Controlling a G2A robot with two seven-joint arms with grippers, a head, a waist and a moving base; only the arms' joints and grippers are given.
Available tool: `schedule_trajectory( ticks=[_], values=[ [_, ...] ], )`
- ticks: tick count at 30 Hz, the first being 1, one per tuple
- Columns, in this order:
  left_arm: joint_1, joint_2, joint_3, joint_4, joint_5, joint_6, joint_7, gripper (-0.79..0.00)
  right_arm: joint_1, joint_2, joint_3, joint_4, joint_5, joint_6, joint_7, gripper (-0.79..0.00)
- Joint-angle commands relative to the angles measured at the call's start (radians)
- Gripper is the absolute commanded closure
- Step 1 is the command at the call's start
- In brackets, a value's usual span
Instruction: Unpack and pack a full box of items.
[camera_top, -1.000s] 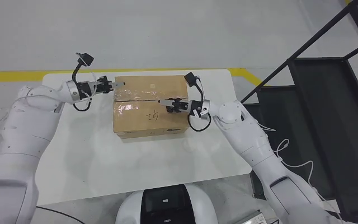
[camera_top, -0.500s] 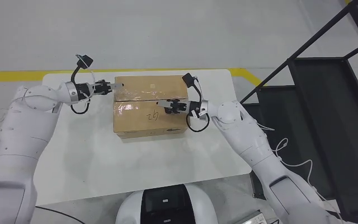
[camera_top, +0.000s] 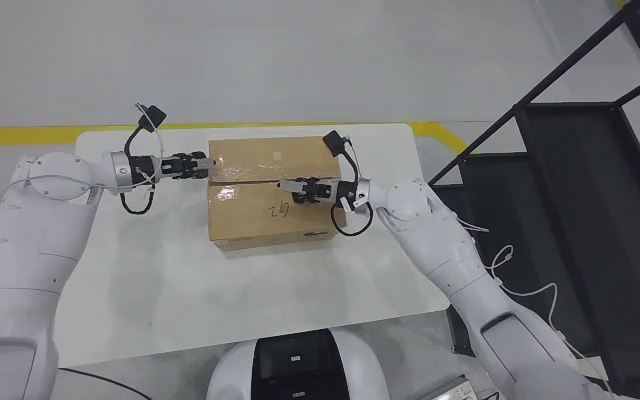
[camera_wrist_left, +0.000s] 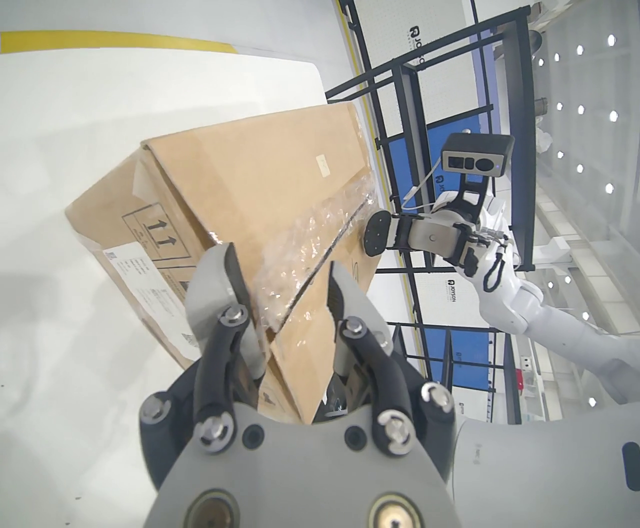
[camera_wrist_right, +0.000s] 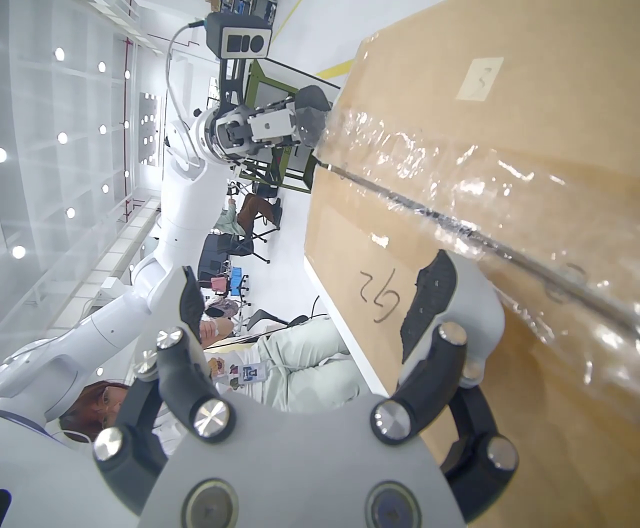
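Observation:
A brown cardboard box (camera_top: 270, 205) sits closed on the white table (camera_top: 140, 270), its top seam covered by wrinkled clear tape (camera_top: 240, 173). My left gripper (camera_top: 204, 165) is at the left end of that seam. In the left wrist view its fingers (camera_wrist_left: 230, 280) stand open astride the taped box corner (camera_wrist_left: 300, 250). My right gripper (camera_top: 290, 187) hovers over the box top by the seam, open. One of its fingers (camera_wrist_right: 440, 300) lies close to the handwritten mark on the lid (camera_wrist_right: 380, 295). The box's inside is hidden.
A black metal stair frame (camera_top: 570, 150) stands just right of the table. A yellow floor line (camera_top: 60, 133) runs behind the table. Bare tabletop lies left of the box and in front of it (camera_top: 260, 290).
My left gripper has dropped slightly and closed in on the seam's end. The box has shifted a little to the right. My right gripper has barely moved over the lid.

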Motion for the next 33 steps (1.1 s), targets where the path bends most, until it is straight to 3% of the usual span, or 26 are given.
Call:
schedule_trajectory(
  ticks=[1, 11, 16, 21, 30, 31, 32, 33],
  values=[
    [-0.001, 0.001, -0.003, -0.007, -0.015, 0.003, -0.017, 0.000, 0.000, 0.000, 0.001, 0.001, 0.000, 0.001, -0.001, -0.785],
    [0.007, 0.002, -0.010, -0.043, -0.145, 0.007, -0.104, 0.000, -0.003, 0.000, -0.002, 0.003, 0.006, 0.002, -0.005, -0.785],
    [0.004, -0.014, 0.007, -0.052, -0.307, 0.009, -0.161, 0.000, -0.003, 0.000, -0.002, 0.007, -0.005, 0.003, -0.014, -0.785],
    [-0.016, -0.035, 0.060, -0.044, -0.339, -0.002, -0.182, 0.000, -0.004, 0.002, 0.004, 0.008, -0.010, 0.006, -0.020, -0.785],
    [-0.043, -0.033, 0.054, -0.002, -0.120, -0.080, 0.050, 0.000, -0.023, 0.011, 0.037, -0.043, -0.025, -0.043, -0.044, -0.785],
    [-0.040, -0.029, 0.048, -0.008, -0.087, -0.082, 0.082, -0.206, -0.025, 0.012, 0.039, -0.050, -0.026, -0.049, -0.047, -0.785],
    [-0.035, -0.026, 0.040, -0.013, -0.056, -0.084, 0.117, -0.785, -0.027, 0.012, 0.040, -0.054, -0.025, -0.052, -0.050, -0.785],
    [-0.028, -0.024, 0.032, -0.020, -0.037, -0.084, 0.151, -0.785, -0.028, 0.012, 0.041, -0.059, -0.025, -0.054, -0.051, -0.785]
  ],
)
